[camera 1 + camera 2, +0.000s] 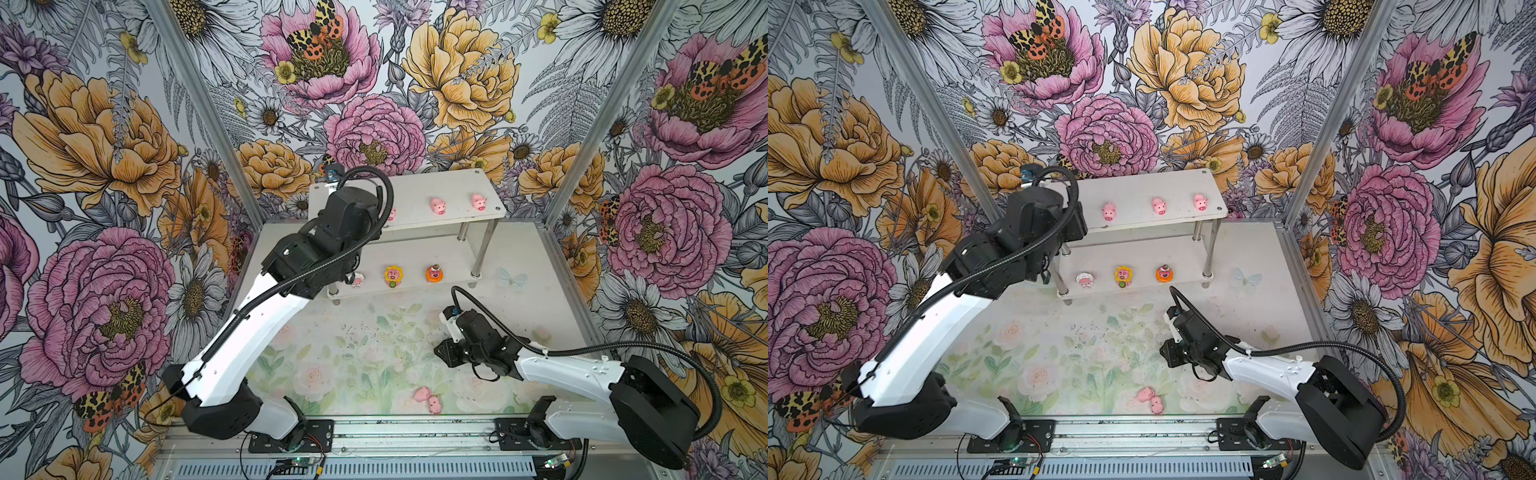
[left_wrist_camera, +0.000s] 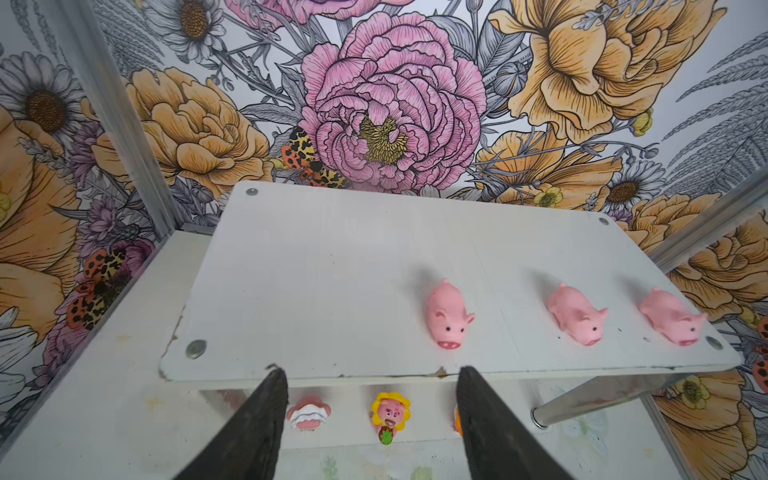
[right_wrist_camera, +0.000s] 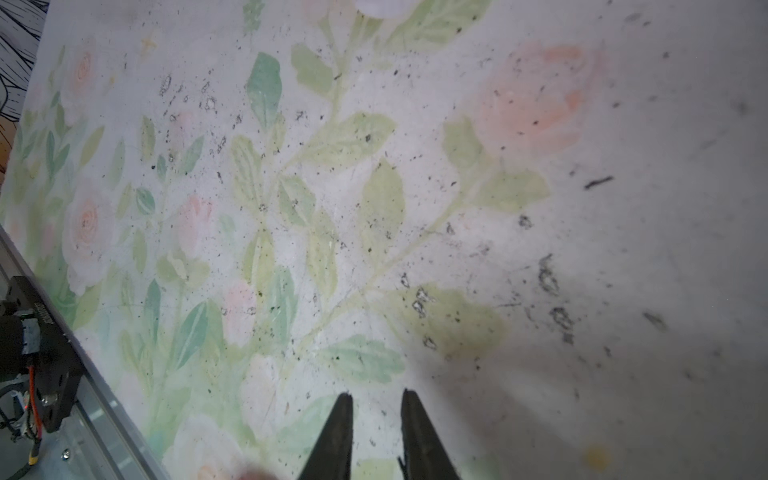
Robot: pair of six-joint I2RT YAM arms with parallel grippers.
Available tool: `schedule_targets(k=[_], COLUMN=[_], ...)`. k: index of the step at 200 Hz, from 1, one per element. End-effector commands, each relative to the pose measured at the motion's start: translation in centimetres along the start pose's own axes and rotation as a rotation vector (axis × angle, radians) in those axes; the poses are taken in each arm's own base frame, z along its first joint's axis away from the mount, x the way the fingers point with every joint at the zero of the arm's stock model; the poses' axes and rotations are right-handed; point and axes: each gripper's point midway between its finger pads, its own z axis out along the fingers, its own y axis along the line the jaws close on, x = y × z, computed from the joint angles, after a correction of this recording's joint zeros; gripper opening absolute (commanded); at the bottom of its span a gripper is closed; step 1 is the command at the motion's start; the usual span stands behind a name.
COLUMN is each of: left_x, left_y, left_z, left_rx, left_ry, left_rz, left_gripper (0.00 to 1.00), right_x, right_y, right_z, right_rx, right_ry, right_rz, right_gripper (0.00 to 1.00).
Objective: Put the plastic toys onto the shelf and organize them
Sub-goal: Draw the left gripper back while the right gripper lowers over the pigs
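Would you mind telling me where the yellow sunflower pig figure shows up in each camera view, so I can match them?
In a top view: the yellow sunflower figure stands middle of three on the lower tier of the shelf.
In a top view: again mid-row on that tier.
Left wrist: on the lower tier, framed by the open left gripper.
Right wrist: not in it.
Shared landmark: the white-hooded figure beside it.

Matt white shelf [image 2: 332,270] with chipped edge, shiny metal tube legs [image 2: 594,397], smooth pink plastic pigs [image 2: 449,316], scuffed speckled printed tabletop [image 3: 623,208]

Pink pigs [image 2: 449,316], white shelf [image 2: 332,270]
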Motion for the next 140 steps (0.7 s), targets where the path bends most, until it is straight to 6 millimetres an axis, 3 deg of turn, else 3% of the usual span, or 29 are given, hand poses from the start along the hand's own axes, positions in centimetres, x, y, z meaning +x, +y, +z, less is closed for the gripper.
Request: schedule_targets(k=[1, 42, 100, 140], left_x=[3.5, 9.5, 18.3, 21.4], left_y=[2.1, 5.2, 7.8, 9.2], left_z=[-0.1, -1.4, -1.8, -2.2], left_rx=[-0.051, -0.033, 0.006, 0.011], left_ry=[0.033, 0.082, 0.193, 0.215], left_rz=[-0.003, -0.067, -0.141, -0.181], left_gripper=[0.66, 0.66, 0.66, 0.66], right_x=[3.1, 6.8, 9.3, 11.2], right_y=[1.0, 5.0, 5.6, 5.8], right_z=[-1.2, -3.4, -2.8, -1.6], right_rx=[0.03, -0.051, 0.036, 0.108], right_ry=[0.073, 0.127, 0.189, 0.23], right_rz=[-0.099, -0.216, -0.213, -0.214], right_gripper=[0.35, 0.46, 0.44, 0.47])
